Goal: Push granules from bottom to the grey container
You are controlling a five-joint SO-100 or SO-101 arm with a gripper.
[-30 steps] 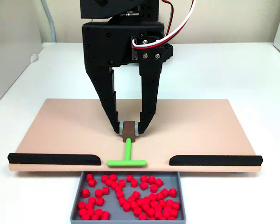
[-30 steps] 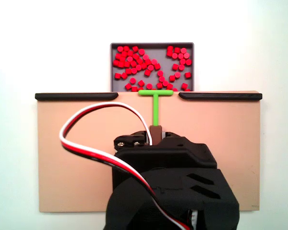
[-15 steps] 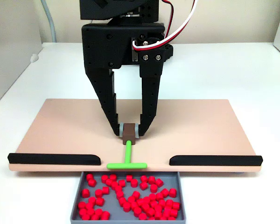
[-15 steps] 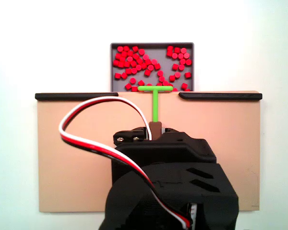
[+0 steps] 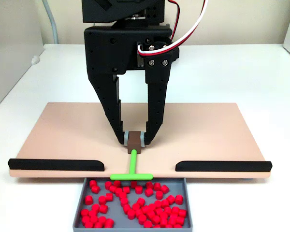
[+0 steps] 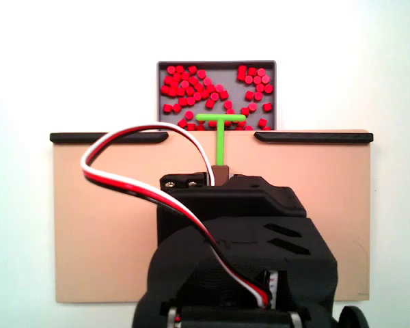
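From where I watched, the board point(image 5: 63, 130) lay on the bench point(image 5: 232, 67), and the grey container point(image 5: 79, 212) sat against its near edge in a fixed view, holding the granules point(image 5: 135, 200). Two strips point(image 5: 55, 164) ran along that edge, left and right of a gap. The gripper point(image 5: 135, 139) stood over the board behind the gap, clamping the T-shaped pusher point(image 5: 132, 173), whose crossbar reached over the container's rim.
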